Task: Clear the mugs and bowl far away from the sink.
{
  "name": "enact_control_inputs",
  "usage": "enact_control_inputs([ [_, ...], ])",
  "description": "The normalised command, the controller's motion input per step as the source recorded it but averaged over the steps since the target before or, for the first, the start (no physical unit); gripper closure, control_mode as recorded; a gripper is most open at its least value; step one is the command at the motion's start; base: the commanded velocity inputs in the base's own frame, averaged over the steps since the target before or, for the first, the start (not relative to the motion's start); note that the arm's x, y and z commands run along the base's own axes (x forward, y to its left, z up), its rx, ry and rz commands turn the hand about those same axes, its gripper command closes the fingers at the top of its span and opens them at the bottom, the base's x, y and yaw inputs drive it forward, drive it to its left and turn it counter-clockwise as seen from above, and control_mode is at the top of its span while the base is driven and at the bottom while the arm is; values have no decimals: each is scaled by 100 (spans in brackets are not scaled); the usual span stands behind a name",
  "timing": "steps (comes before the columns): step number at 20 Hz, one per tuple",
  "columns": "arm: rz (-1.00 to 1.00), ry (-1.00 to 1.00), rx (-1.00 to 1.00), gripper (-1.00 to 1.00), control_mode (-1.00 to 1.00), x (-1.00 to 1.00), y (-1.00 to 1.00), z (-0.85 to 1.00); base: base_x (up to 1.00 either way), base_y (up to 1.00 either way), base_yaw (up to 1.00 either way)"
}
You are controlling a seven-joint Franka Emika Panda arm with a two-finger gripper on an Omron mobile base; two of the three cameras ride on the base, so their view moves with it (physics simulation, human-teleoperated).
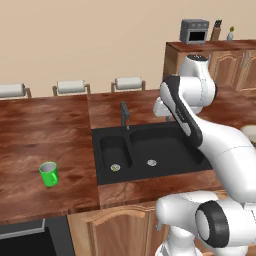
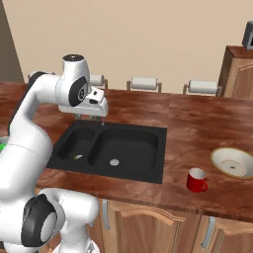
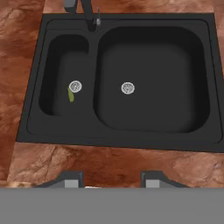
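The black double-basin sink [image 1: 150, 176] [image 2: 157, 148] [image 3: 122, 140] is set into the wooden counter, with its dark faucet [image 1: 124, 115] at the back. My gripper [image 2: 91, 119] [image 3: 111, 179] hangs above the sink's front edge, open, with nothing between its fingers. The green mug [image 1: 48, 174] stands upright on the counter left of the sink. To the right of the sink the red mug [image 2: 196, 180] stands near the counter's front edge. The cream bowl [image 2: 233, 162] rests further right, beyond the red mug.
A small green scrap [image 3: 71, 95] lies by the small basin's drain. Paper towel rolls [image 1: 70, 86] [image 2: 144, 82] line the counter's back edge. A tall cabinet with a toaster oven [image 1: 194, 31] stands at the far right. A dark appliance front [image 1: 25, 242] shows at lower left.
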Motion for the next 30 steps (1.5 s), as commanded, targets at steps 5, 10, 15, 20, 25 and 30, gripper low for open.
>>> enact_control_inputs([
  [5,5,0,0,-100,-100,-45,18,0,0,0,0],
  [10,12,0,0,-100,-100,-61,38,0,0,0,0],
  [15,11,0,0,-100,-100,-48,57,-8,0,0,0],
  [20,0,-5,2,-100,-100,-38,67,-16,0,0,0],
  [25,0,0,0,-100,-100,-35,68,-26,0,0,0],
  [30,3,0,0,-100,-100,-11,83,-23,0,0,0],
])
